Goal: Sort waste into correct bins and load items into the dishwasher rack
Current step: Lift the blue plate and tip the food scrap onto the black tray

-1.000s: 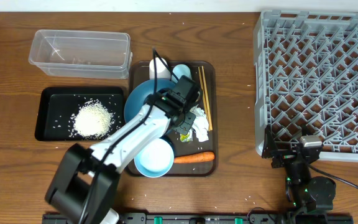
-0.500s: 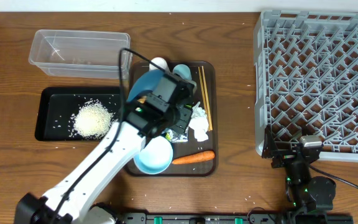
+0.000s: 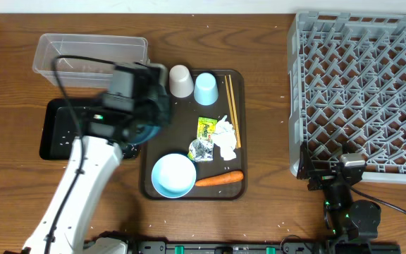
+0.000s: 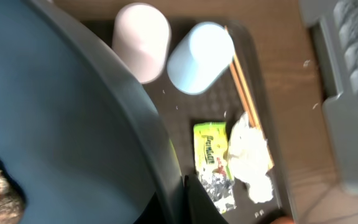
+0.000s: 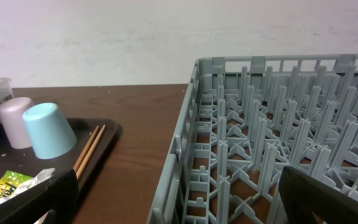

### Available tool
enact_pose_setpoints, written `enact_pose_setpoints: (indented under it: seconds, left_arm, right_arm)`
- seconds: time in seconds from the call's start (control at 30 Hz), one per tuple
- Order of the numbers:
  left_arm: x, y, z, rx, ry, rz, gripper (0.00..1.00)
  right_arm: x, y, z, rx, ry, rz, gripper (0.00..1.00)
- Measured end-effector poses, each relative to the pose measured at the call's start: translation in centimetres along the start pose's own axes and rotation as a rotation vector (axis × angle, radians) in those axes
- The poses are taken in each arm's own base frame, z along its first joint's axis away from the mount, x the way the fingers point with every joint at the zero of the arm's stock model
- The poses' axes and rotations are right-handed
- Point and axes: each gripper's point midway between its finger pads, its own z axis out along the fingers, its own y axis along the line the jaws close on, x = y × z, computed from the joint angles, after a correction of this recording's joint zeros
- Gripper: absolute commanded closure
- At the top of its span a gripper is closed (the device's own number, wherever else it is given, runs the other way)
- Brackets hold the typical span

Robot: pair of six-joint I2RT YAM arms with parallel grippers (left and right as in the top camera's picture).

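Firmly, left hand (image 4: 178,198) pinches the dark blue plate (image 4: 55,106); right hand (image 3: 332,175) gapes empty.

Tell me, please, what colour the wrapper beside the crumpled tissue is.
The wrapper is green-yellow with a shiny silver end, clearest in the left wrist view.

Cups x2 (image 3: 180,81) (image 3: 205,88), bowl x1 (image 3: 173,176), plate x1 (image 4: 42,93), carrot x1 (image 3: 219,179)

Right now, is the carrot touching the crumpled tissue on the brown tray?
Apart. The overhead view shows a strip of bare tray between the carrot and the crumpled tissue above it.
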Motion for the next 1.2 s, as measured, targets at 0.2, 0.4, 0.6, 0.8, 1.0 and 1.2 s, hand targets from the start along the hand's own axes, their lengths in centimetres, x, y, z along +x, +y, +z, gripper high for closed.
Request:
enact_pose_setpoints:
  seconds: [0.2, 0.4, 0.6, 0.8, 1.0, 1.2]
  left_arm:
    - [-3.2, 4.7, -1.8, 0.187, -0.105, -0.19, 0.93]
    - [-4.1, 9.1, -4.3, 0.387, -0.177, -0.36, 0.94]
    - [-4.1, 11.6, -6.6, 0.636, -0.235, -0.485, 0.94]
    - [-3.1, 13.9, -7.4, 0.742, -0.259, -0.609, 0.94]
    - [-3.3, 13.7, -8.0, 0.78, -0.272, -0.609, 0.94]
    - [-3.3, 13.5, -8.1, 0.788, -0.271, -0.606, 0.94]
  right_arm:
    - [0.0, 0.0, 0.0, 0.001, 0.0, 0.0, 0.01]
    - [0.0, 0.0, 0.0, 0.001, 0.0, 0.0, 0.01]
    - [0.0, 0.0, 0.0, 0.0, 0.0, 0.0, 0.01]
    - [0.0, 0.0, 0.0, 0.001, 0.0, 0.0, 0.01]
    - [0.0, 0.0, 0.0, 0.0, 0.0, 0.0, 0.01]
    - [0.0, 0.0, 0.0, 0.0, 0.0, 0.0, 0.01]
